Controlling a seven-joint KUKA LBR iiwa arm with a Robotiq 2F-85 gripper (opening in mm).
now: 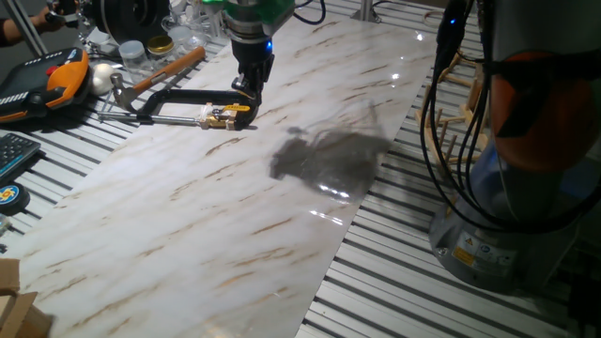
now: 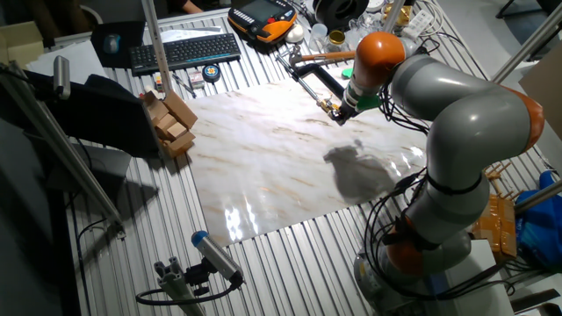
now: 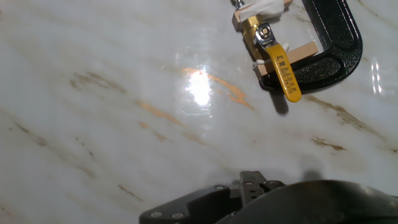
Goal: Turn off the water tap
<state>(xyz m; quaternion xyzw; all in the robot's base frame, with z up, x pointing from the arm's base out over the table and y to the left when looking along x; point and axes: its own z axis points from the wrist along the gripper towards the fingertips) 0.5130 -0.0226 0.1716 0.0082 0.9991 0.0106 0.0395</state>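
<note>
In one fixed view the gripper [image 1: 250, 91] hangs just above the tap [image 1: 225, 115] clamped in the black C-clamp [image 1: 178, 100] on the desk [image 1: 235, 207], the other fixed view shows the same, and the hand view shows the tap's yellow lever [image 3: 284, 73], and the jaws are shut on nothing.

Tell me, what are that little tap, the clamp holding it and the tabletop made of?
The tap looks like brass: a shiny gold body with a yellow lever, probably coated. The clamp looks like metal with a matte black finish, likely painted. The tabletop looks like polished white marble with tan veins and glossy reflections, though it could be a printed sheet.
</note>
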